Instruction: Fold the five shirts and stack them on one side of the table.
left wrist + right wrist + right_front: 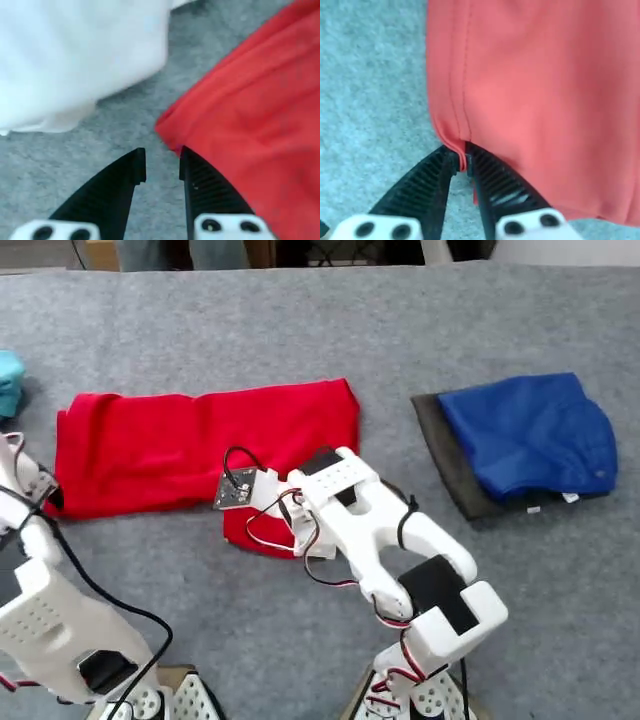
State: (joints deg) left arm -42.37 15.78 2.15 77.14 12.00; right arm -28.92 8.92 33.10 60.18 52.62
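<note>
Pinching the near hem of the red shirt (190, 445), your right gripper (461, 161) has its jaws closed tight on that fold of cloth. Your left gripper (162, 167) sits just beside the shirt's left edge, jaws a narrow gap apart and holding nothing, with white cloth (75, 55) nearby. The shirt lies spread across the middle of the grey table (400, 320). At the right, 1 blue shirt (530, 435) rests folded on a dark grey shirt (445, 455).

Red shirt (200, 445) lies in a wide band mid-table, blue shirt (530, 435) folded atop dark grey shirt (440, 455) at right, teal shirt (8, 380) at left edge, white shirt (75, 55) crumpled nr red's end
</note>
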